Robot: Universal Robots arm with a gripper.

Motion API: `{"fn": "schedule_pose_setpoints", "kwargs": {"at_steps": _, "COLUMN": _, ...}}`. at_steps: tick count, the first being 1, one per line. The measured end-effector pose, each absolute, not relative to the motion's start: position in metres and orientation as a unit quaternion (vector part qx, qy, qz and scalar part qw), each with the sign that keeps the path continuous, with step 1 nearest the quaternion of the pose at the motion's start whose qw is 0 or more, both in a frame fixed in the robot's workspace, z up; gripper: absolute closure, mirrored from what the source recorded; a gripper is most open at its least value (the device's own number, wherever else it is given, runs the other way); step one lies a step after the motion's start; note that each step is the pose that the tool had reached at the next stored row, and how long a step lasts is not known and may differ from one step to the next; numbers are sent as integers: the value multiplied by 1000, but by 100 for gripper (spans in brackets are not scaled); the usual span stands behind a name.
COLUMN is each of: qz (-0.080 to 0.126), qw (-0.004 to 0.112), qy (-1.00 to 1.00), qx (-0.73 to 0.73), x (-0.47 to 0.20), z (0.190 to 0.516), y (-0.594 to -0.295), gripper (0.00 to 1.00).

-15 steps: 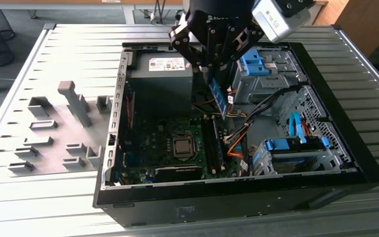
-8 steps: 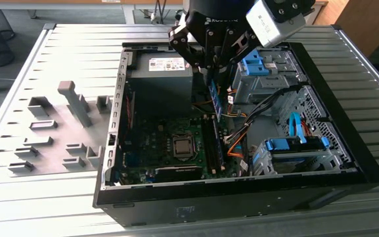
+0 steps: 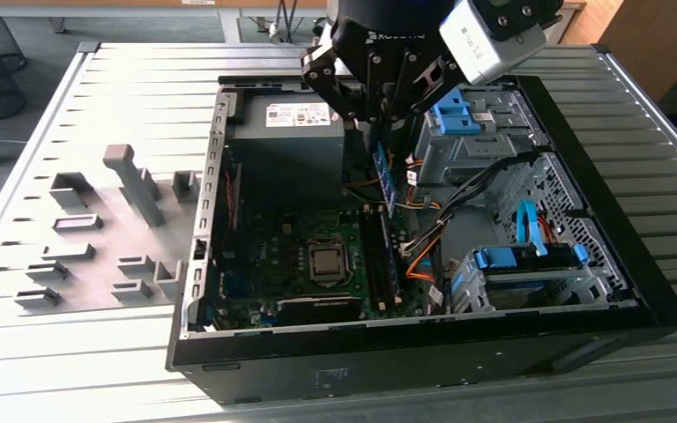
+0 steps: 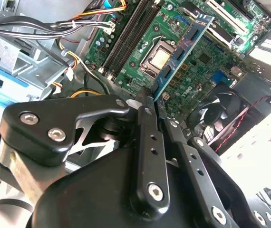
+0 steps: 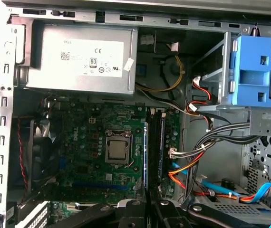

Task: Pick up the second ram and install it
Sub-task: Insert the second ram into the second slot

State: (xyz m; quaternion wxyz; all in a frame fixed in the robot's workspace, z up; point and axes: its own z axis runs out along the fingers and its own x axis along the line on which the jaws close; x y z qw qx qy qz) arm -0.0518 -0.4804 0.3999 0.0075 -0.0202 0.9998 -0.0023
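Biggest first: the metal table [image 3: 138, 106] holds the open PC case [image 3: 433, 366], and my arm hangs over the case. The case lies on its side with the cover off, so I can reach in from above.

Inside, the grey power box [image 5: 78, 61] sits beside the gripper, toward the back of the case. The green mobo [image 5: 78, 142] is right under the gripper. A bunch of wires [image 5: 188, 166] runs off to one side of it, away from where I work.

The long black slots [image 5: 158, 147] are under the gripper too, just beside the CPU socket [image 5: 117, 150]. The grey blocks [image 3: 127, 185] stand outside the case, well apart from the gripper.

Now the gripper [image 4: 152, 97]. Its fingers [image 4: 147, 118] are squeezed tight on the second ram [image 4: 183, 52], pinching one end of it. The stick pokes down out of the gripper toward the mobo. In the first wrist view I see it edge-on, a thin blue line running the same way as the slots. I think it's held that way so it can go straight in.

It looks to be up in the air, not in a slot yet.
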Motion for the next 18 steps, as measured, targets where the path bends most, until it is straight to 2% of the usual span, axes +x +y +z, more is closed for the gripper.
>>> {"fn": "schedule_pose_setpoints", "kwargs": {"at_steps": 18, "qz": -3, "qw": 7, "qy": 1000, "qx": 7, "x": -46, "z": 399, "y": -480, "gripper": 86}}
